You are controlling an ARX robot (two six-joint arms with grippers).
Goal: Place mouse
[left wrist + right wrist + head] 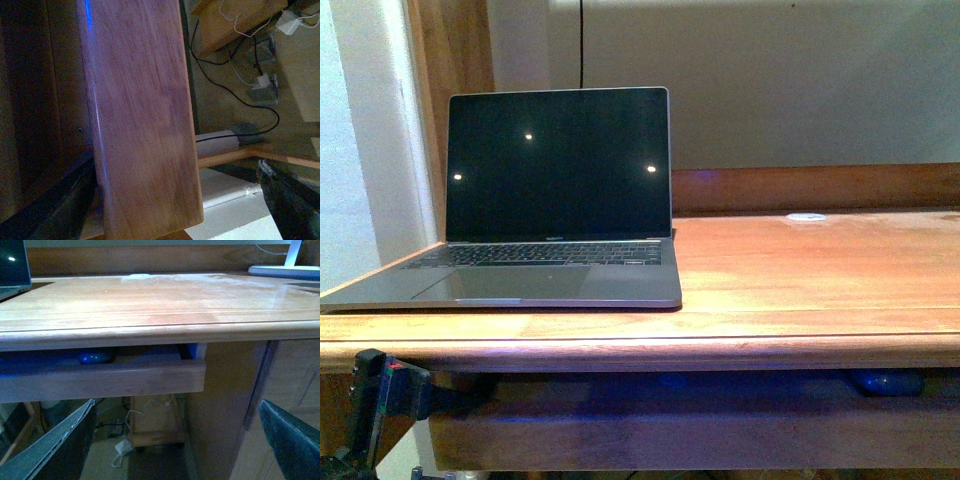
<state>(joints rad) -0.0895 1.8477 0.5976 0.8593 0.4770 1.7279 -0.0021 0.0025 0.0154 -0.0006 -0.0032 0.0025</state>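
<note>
The mouse (pixel 887 382) lies in the shallow tray (pixel 650 420) slung beneath the wooden desktop (pixel 800 280), towards the robot's right. Only its rounded back shows in the gap above the tray's front board, tinted by a blue glow. An open laptop (pixel 560 200), its screen dark, stands on the left of the desktop. A small white disc (pixel 806 216) sits well apart from it, near the back rail. The right gripper (pixel 177 405) hovers in front of the desk edge and below it, fingers spread wide and holding nothing. The mouse is ahead of it and higher, tucked behind the front board. The left gripper (pixel 176 165), likewise parted and empty, hangs close to a wooden board (pixel 140 125) low at the desk's far left end, well apart from the mouse. The right arm looks the nearer by a clear margin, and the tray looks like a drawer that could be pulled open for a reach from above. The mouse's long axis appears to run front to back (too little of it shows to be sure).
</note>
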